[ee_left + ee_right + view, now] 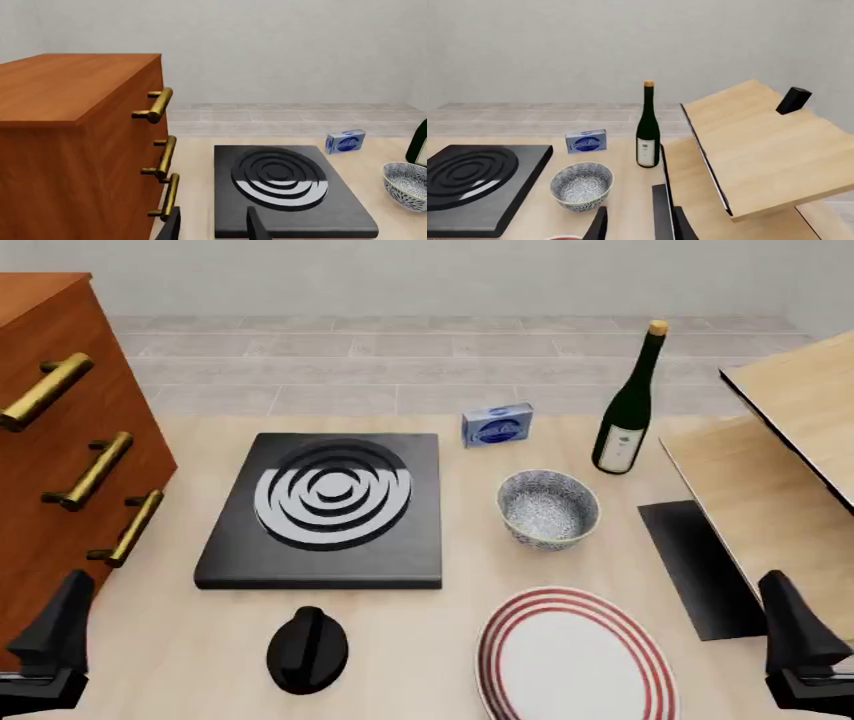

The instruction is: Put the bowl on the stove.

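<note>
The bowl, speckled grey-blue with a pale rim, stands upright on the table just right of the stove. That black slab carries one ringed burner and nothing rests on it. My left gripper sits low at the near left, open and empty, well short of the stove. In the left wrist view its fingers are spread in front of the stove, with the bowl off to the side. At the near right my right gripper is also open and empty. Its wrist view has the bowl ahead of it.
A wooden drawer cabinet with brass handles flanks the stove's left. A red-striped plate and a black knob lie near the front. Behind are a wine bottle and a blue box. A slanted wooden shelf and a black mat fill the right.
</note>
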Available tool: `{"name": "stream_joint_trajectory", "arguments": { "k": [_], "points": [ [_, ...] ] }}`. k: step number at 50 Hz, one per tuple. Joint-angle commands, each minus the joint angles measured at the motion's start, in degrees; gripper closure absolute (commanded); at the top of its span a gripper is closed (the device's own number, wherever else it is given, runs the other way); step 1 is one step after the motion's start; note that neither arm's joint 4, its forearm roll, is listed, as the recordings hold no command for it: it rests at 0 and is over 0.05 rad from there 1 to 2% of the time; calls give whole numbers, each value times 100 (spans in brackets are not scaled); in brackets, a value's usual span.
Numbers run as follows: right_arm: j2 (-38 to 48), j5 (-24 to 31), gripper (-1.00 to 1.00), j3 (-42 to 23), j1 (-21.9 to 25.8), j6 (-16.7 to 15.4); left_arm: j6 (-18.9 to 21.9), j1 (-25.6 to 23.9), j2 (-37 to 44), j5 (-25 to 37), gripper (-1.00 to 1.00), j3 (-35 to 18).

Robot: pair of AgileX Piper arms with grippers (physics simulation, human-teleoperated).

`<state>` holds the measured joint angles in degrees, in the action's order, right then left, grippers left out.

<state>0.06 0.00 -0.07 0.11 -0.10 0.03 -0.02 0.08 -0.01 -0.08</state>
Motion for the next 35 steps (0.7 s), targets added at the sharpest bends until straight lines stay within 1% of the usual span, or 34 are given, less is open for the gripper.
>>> {"name": "stream_joint_trajectory", "arguments": {
  "k": [1, 4, 22, 25, 26, 27, 28, 29, 31, 33, 35],
  "points": [
    [14, 3, -100, -23, 76, -36, 40, -16, 8, -8, -100, -38],
    [13, -3, -100, -36, 100, -78, 40, 1, 3, -13, -100, -34],
    [29, 119, -100, -117, 114, -91, 94, -12, -5, 16, -100, -67],
    [208, 49, -100, -106, 166, -134, 91, -34, -6, 21, -100, -67],
    [490, -107, -100, -101, 185, -90, 93, -56, -6, 15, -100, -63],
    [531, -165, -100, -87, 186, -144, 94, -64, -6, 6, -100, -54],
    [824, -338, -100, -77, 186, -190, 105, -72, -6, 3, -100, -53],
    [924, -402, -100, -80, 261, -114, 114, -81, -6, 11, -100, -61],
    [1105, -507, -100, -104, 332, -160, 124, -94, -6, -1, -100, -66],
    [1490, -695, -100, -155, 419, -2, 130, -114, -6, 11, -100, -82],
    [1556, -754, -100, -159, 443, -38, 139, -126, -6, 8, -100, -92]
  ]
}}
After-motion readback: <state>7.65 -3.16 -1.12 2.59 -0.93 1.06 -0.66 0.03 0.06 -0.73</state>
